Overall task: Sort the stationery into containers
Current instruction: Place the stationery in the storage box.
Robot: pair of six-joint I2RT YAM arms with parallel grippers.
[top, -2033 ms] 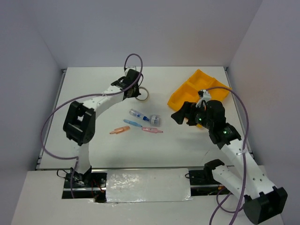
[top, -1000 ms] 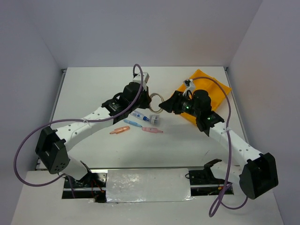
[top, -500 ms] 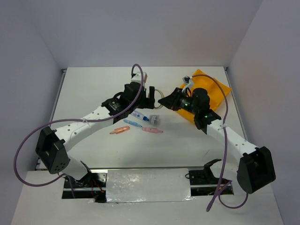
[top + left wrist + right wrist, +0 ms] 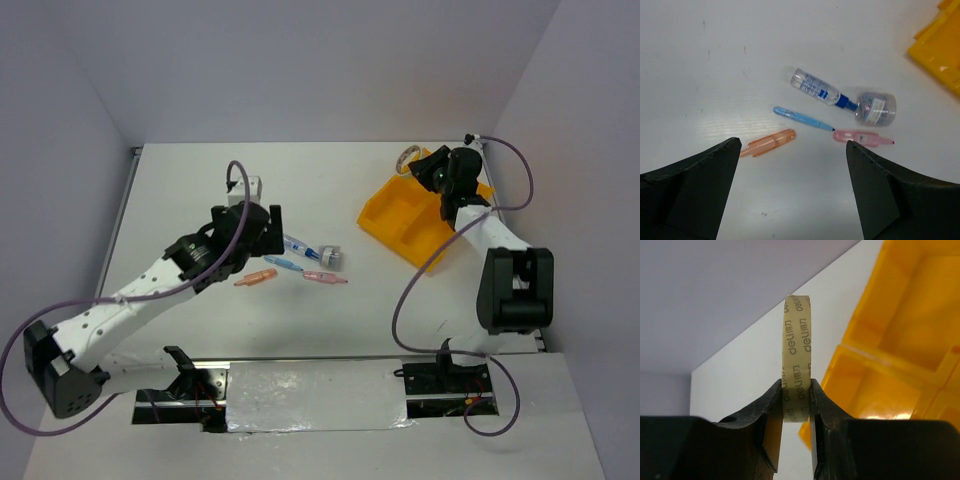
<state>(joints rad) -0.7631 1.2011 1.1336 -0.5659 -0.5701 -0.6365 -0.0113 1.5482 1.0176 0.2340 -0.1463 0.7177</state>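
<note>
**Right gripper** [image 4: 796,390] – clamped on the tape [image 4: 796,355], which stands upright on edge with only its lower rim pinched. It hangs at the table's far-right corner, over the far-left rim of the tray [image 4: 900,340] and not squarely above any compartment.

**Left gripper** [image 4: 792,145] – jaws wide apart, holding nothing, hovering above the loose pieces mid-table.

**Unsorted, mid-table:**
- pen [image 4: 817,90], its blue tip touching the round piece [image 4: 876,106]
- blue stick [image 4: 802,118]
- orange stick [image 4: 767,143]
- pink stick [image 4: 862,137]

All four compartments look bare.

**Risks to you:**
- If you let go here, the tape will likely strike the rim or a divider. Being on edge, it may then roll off towards the far edge.
- The pinch is shallow, so a quick wrist turn could twist the ring loose.
- The right arm's cable loops beside the tray's near side and could drag it if you pull back sharply.
- If you reach for the pen carelessly, you may knock the round piece away.
</note>
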